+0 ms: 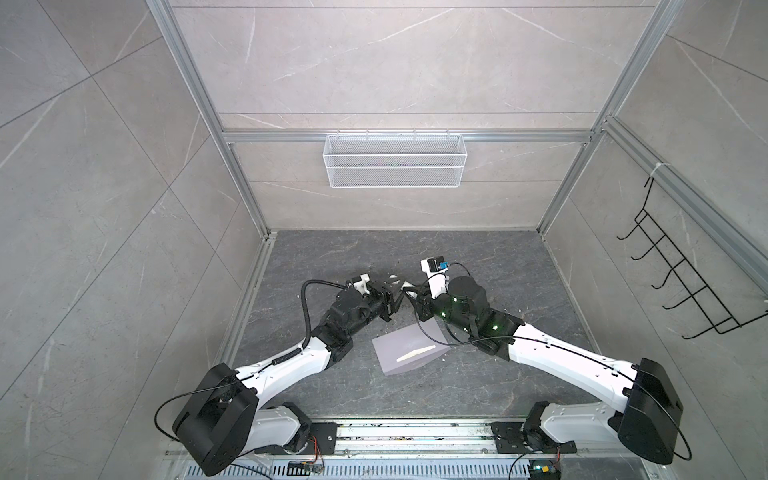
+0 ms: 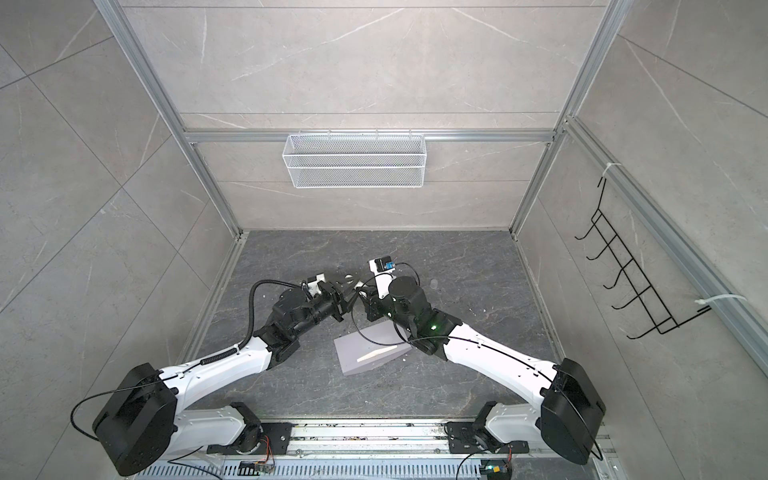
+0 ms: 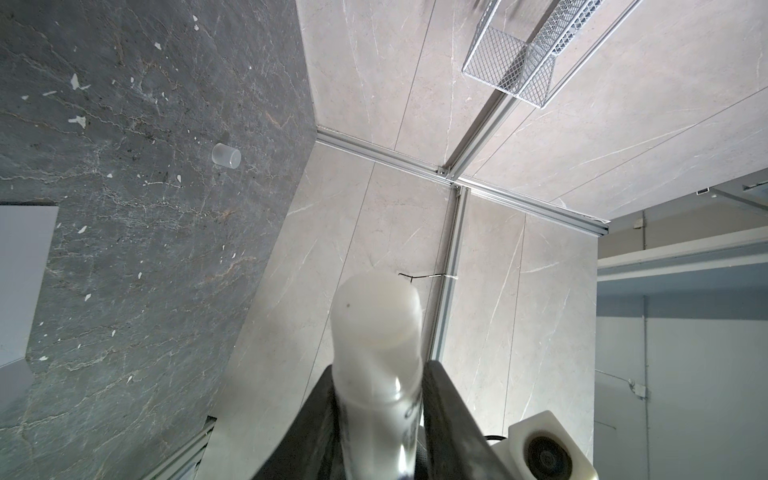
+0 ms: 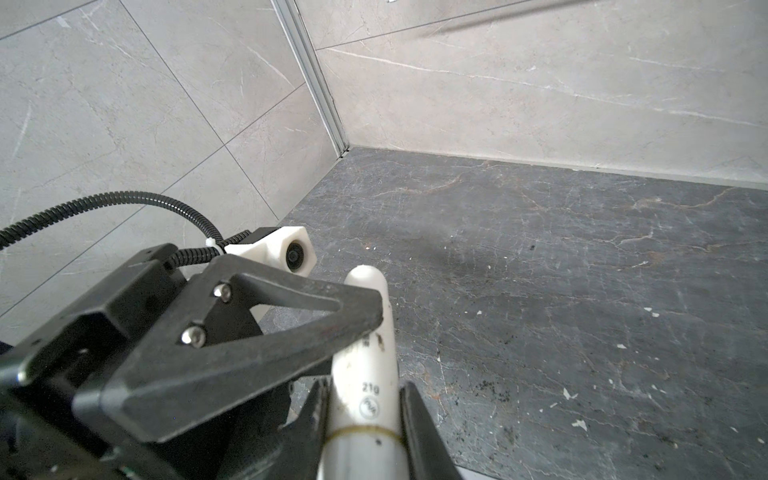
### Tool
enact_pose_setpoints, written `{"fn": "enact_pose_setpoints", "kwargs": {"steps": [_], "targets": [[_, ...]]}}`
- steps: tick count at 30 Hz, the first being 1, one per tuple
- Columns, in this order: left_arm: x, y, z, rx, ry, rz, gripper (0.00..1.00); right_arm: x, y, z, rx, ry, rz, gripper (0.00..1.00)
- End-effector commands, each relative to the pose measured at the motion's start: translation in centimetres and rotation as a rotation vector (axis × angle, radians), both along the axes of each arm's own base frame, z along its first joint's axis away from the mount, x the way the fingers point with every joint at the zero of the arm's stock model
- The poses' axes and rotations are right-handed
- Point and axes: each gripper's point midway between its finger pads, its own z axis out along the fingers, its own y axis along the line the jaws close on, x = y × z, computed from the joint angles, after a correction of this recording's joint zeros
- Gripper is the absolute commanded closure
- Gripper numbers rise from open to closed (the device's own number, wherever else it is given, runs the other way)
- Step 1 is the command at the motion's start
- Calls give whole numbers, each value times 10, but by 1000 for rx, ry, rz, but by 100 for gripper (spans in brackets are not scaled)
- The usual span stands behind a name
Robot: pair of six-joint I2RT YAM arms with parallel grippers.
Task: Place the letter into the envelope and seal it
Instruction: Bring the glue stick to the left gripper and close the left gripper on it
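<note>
- We are seeing the left gripper (image 3: 380,370) closed around the glue stick (image 3: 378,328). Its two dark fingers (image 3: 446,399) are pressing on either side of the white tube, and the tube's bare, uncapped end is sticking out beyond the fingertips.
- We are seeing the right gripper (image 4: 365,388) clamping the same glue stick lower on its body, with one finger on each side. The left gripper's triangular finger is lying across the tube just past the right gripper's tips.
- In both top views the two grippers are meeting tip to tip, raised above the table (image 1: 478,257) and sharing the stick between them.
- The envelope (image 1: 409,349) is lying flat on the table below the grippers, on the side nearer the arm bases. One corner is tucked under the right arm's wrist, and neither gripper is touching it.
- A pale cream strip (image 1: 415,353) is showing slantwise on the envelope's upper face. We are not able to tell whether this is an edge of the letter, and we are not making out the letter anywhere else.
- A small translucent cap (image 3: 226,156) is lying on the table, well apart from both grippers, out past the right gripper's outer side.
- A white wire basket (image 1: 395,160) is hanging on the back wall, far beyond the grippers.
</note>
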Motion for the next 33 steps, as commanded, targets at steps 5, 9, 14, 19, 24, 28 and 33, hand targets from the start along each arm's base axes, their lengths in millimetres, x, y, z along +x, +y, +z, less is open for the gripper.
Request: {"fn": "enact_pose_setpoints", "kwargs": {"steps": [5,9,14,19,24,28,33], "targets": [[6,-2,24,-47,-64,12,81,-5,4,3,33,-3,15,100],[6,-2,25,-44,-76,12,96,-6,4,2,32,-1,20,100],[6,-2,30,-21,-118,12,100,-9,7,5,32,4,41,100],[5,-1,35,36,-176,11,100,-12,13,10,7,22,84,82],[3,1,36,133,-243,9,100,-15,13,13,-9,36,93,72],[2,5,35,221,-281,9,100,-17,8,22,-6,19,87,60],[-1,8,38,319,-343,3,100,-22,2,32,-17,9,94,58]]}}
